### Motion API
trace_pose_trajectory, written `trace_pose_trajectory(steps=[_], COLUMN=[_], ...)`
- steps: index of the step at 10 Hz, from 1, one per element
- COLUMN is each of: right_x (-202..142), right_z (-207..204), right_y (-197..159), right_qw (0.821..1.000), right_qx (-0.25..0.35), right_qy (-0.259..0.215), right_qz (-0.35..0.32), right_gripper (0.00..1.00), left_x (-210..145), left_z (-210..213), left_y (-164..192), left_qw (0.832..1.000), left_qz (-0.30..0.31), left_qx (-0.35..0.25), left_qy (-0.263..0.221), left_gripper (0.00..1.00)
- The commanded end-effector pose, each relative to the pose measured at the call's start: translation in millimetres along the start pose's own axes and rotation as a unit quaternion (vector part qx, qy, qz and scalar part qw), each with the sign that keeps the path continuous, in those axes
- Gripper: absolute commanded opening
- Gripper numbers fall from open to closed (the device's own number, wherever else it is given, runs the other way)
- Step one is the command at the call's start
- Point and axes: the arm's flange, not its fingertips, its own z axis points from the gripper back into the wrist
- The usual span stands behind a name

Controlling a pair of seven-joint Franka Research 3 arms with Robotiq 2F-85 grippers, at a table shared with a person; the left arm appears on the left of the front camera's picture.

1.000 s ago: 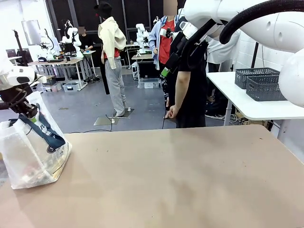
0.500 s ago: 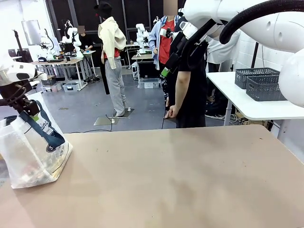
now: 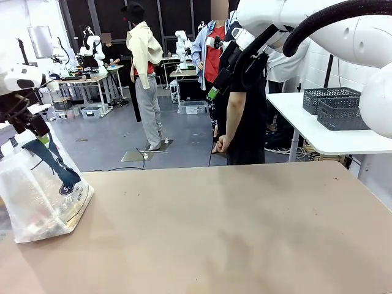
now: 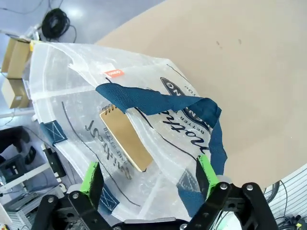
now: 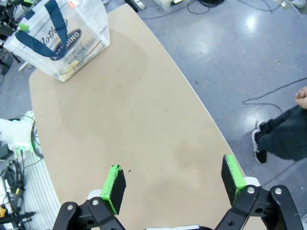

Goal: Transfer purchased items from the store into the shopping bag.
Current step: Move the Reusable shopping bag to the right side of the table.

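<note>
The shopping bag (image 3: 43,190) stands at the table's left end, translucent with navy handles and a dark logo. My left gripper (image 3: 32,130) hangs just above its top. In the left wrist view the left gripper (image 4: 148,176) is open, with the bag (image 4: 72,91) below it and a navy handle (image 4: 158,103) lying loose across the bag. Purchased items show through the plastic: a tan spiral notepad (image 4: 125,139) and white and red goods (image 3: 41,228) at the bottom. High over the table, my right gripper (image 5: 173,178) is open and holds nothing, with the bag (image 5: 62,40) far off.
A person in black (image 3: 245,110) stands at the far edge of the tan table (image 3: 233,233). Dark grey lattice baskets (image 3: 334,107) sit on a white side table at the far right; I cannot tell whether one is the store. The right arm's white links (image 3: 343,30) fill the upper right.
My left gripper has opened, let go of the bag's navy handle and risen a little. The handle has dropped back onto the bag. The right arm has not moved.
</note>
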Motion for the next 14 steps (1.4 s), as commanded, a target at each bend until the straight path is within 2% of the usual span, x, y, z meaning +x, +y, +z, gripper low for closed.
trace_pose_trajectory(steps=[1,6,9,12,14], right_x=[7.9,7.9,7.9,7.9,7.9], right_z=[1.7,1.7,1.7,1.7,1.7], right_y=[-4.3,-4.3,-4.3,-4.3,-4.3], right_qw=[1.0,1.0,1.0,1.0,1.0], right_qx=[0.002,0.002,0.002,0.002,0.002], right_qy=[0.007,0.007,0.007,0.007,0.007], right_qz=[0.002,0.002,0.002,0.002,0.002], right_gripper=[1.0,1.0,1.0,1.0,1.0], left_x=[4.5,1.5,10.1,21.2,31.2], left_z=[20.0,44.7,38.6,31.1,25.0], left_y=[-2.0,-9.4,-8.7,4.8,10.8], left_qw=[1.0,0.984,0.959,0.915,0.901], left_qz=[-0.02,-0.121,-0.186,-0.246,-0.258], left_qx=[0.006,-0.114,-0.166,-0.232,-0.237], left_qy=[0.004,-0.062,-0.132,-0.221,-0.255], left_gripper=[1.0,1.0,1.0,1.0,1.0])
